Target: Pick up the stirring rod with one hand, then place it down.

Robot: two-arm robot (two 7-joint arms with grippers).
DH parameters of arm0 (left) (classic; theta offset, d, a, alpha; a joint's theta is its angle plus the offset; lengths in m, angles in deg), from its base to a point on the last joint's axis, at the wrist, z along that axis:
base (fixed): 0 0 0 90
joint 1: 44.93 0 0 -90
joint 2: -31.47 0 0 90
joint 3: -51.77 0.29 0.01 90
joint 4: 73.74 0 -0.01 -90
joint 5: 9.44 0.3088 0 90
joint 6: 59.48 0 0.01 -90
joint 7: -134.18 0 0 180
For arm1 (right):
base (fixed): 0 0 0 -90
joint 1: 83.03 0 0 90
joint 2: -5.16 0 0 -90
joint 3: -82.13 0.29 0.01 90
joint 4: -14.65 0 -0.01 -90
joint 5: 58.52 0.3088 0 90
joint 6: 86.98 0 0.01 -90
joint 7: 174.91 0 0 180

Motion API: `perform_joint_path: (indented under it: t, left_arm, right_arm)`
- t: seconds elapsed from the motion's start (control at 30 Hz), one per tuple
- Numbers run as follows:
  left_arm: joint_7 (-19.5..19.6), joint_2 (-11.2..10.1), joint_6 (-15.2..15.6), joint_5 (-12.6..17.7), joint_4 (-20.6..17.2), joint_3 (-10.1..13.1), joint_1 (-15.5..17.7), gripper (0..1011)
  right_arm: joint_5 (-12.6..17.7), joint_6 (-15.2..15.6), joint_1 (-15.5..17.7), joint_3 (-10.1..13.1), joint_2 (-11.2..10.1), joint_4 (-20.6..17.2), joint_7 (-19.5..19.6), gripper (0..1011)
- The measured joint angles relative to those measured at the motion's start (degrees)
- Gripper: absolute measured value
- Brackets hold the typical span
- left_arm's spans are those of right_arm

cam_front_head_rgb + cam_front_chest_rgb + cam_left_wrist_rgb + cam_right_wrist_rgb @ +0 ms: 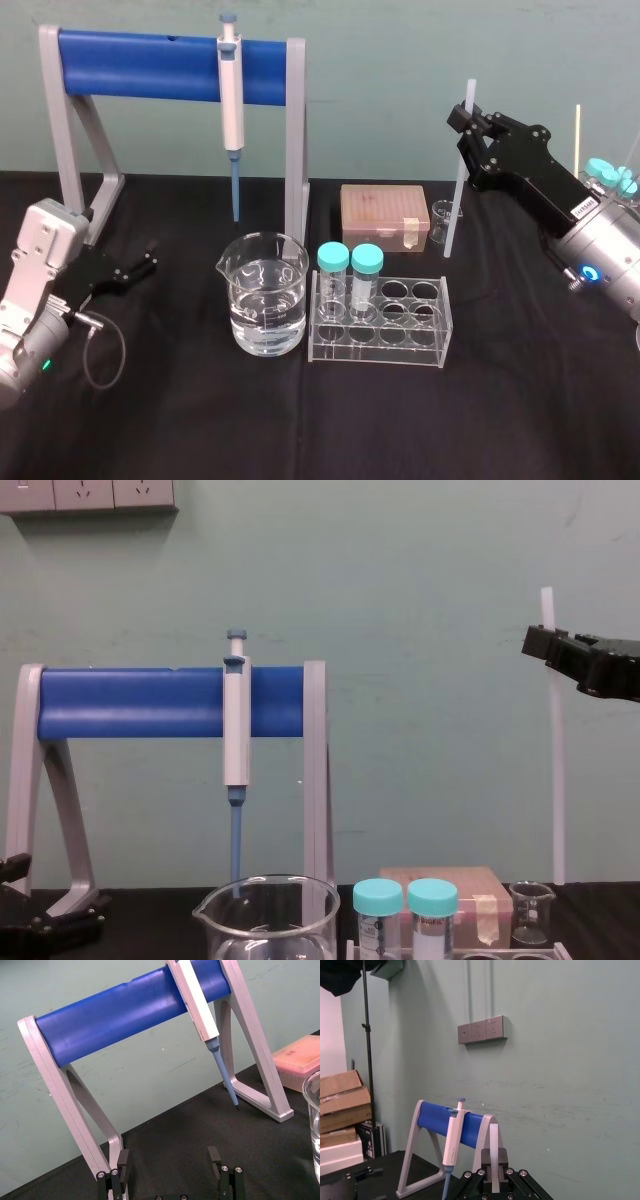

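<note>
White stirring rod, black right gripper

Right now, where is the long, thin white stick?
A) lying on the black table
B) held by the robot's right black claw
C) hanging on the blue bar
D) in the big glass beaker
B: the black right gripper is shut on the upright thin white stirring rod.

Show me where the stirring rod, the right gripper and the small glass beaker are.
stirring rod (455, 205), head view, its lower shaft
right gripper (466, 122), head view, between its fingertips
small glass beaker (531, 912), chest view, its front wall
</note>
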Motion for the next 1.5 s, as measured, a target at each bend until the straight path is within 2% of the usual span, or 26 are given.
perform_joint_path:
  t: [0.63, 1.03, 1.5]
  left_arm:
    - [0.00, 0.00, 0.00, 0.00, 0.00, 0.00, 0.00, 1000]
    - [0.00, 0.00, 0.00, 0.00, 0.00, 0.00, 0.00, 1000]
    - [0.00, 0.00, 0.00, 0.00, 0.00, 0.00, 0.00, 1000]
  right_arm:
    - [-2.21, 0.40, 1.45, -1.98, -0.14, 1.60, -0.25, 72]
    - [-2.26, -2.67, 0.44, -1.93, 1.85, 5.12, -1.33, 72]
    - [-2.17, -2.93, -1.36, -2.65, 3.43, 8.27, -1.90, 72]
